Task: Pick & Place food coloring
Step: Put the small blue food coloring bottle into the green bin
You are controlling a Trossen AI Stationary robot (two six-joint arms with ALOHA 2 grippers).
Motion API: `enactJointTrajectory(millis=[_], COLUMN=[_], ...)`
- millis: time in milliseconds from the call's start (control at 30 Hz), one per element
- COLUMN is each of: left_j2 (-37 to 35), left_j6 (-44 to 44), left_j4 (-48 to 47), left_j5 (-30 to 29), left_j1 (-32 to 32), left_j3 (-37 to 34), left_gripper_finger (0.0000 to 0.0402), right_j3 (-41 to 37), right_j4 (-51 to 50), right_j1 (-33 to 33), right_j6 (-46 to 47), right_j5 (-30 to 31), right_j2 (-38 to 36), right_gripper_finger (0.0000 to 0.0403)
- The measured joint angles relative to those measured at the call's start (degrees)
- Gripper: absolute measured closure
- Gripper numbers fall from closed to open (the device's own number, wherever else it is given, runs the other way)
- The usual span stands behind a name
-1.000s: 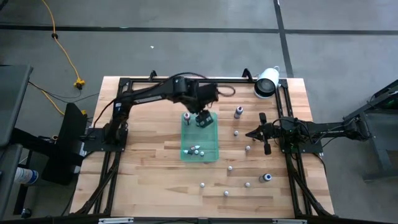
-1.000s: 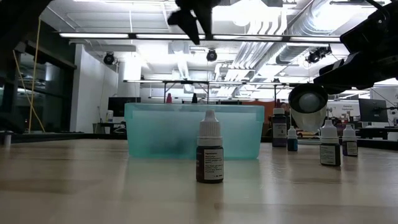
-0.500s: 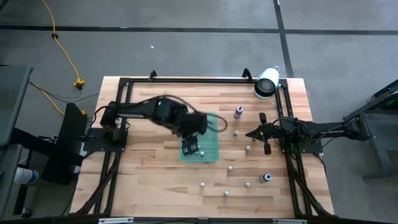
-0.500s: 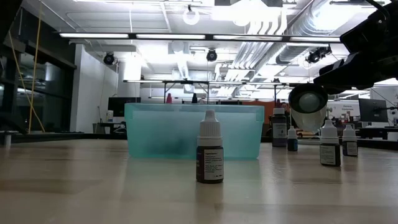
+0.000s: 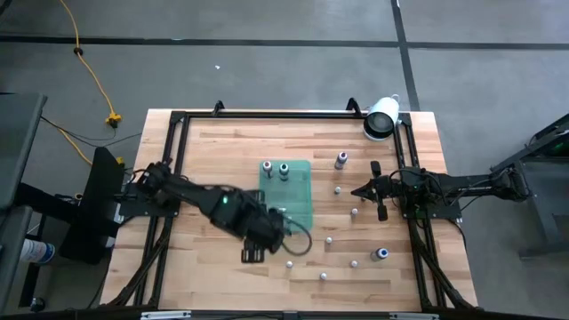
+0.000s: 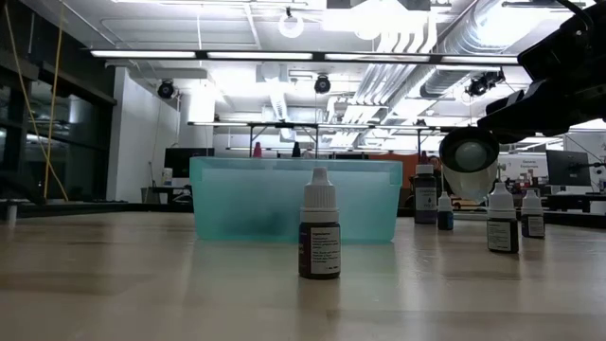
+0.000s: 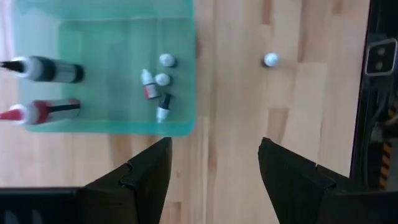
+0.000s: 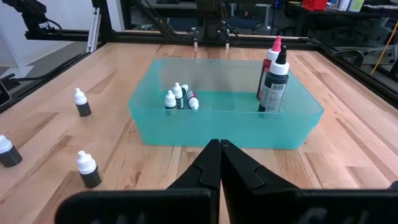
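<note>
The food coloring bottles are sitting partly in a green tray (image 5: 298, 191) and partly loose on the bench (image 5: 213, 151). Inside the tray, two taller bottles are standing side by side at its far end: one with a pink top (image 8: 272, 51) and one with a dark top (image 8: 274, 84). At the tray's near end a cluster of small bottles (image 7: 158, 87) is resting on the floor of the tray, some upright and some lying on their sides.

Outside the tray, more bottles are scattered over the bench on the right arm's side: a taller one (image 5: 340, 160) near the far edge, several small white-capped ones (image 5: 355, 212) between the tray and the right arm, a blue-topped one (image 5: 381, 254) near the front right, and a few more (image 5: 290, 264) along the front. In the low view one small bottle (image 6: 320, 237) is standing upright in front of the tray.

The left hand (image 5: 253, 253) is hanging over bare bench just in front of the tray's near edge, its fingers (image 7: 140, 177) spread apart and holding nothing. The right hand (image 5: 366, 189) is waiting at the right side of the bench, pointing toward the tray, clenched with nothing between its fingers. A white cylinder (image 5: 380, 117) is lying at the far right corner.
</note>
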Motion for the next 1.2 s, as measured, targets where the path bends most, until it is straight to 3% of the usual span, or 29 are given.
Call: enactJointTrajectory(millis=[300,767,933,1200], left_j2=[0.04,0.07,0.07,1.09], left_j6=[2.76,8.34,12.89,14.6], left_j4=[16.69,46.1,54.8,57.26], left_j5=[1.21,4.06,3.39,5.14], left_j1=[-4.35,-3.37,-2.65,0.21], left_j3=[-13.05,-33.5,-37.27,-37.87], left_gripper_finger=[0.0173,0.0173,0.0173,0.0173], right_j3=[0.0,0.02,0.02,0.02], right_j4=[0.0,0.0,0.0,0.0], right_j1=[-0.02,0.0,-0.01,0.0], right_j6=[0.0,-0.02,0.0,0.0], right_j5=[0.01,0.02,0.01,0.0], right_j2=[0.0,-0.02,0.0,0.0], right_gripper_finger=[0.0402,0.0402,0.0402,0.0402])
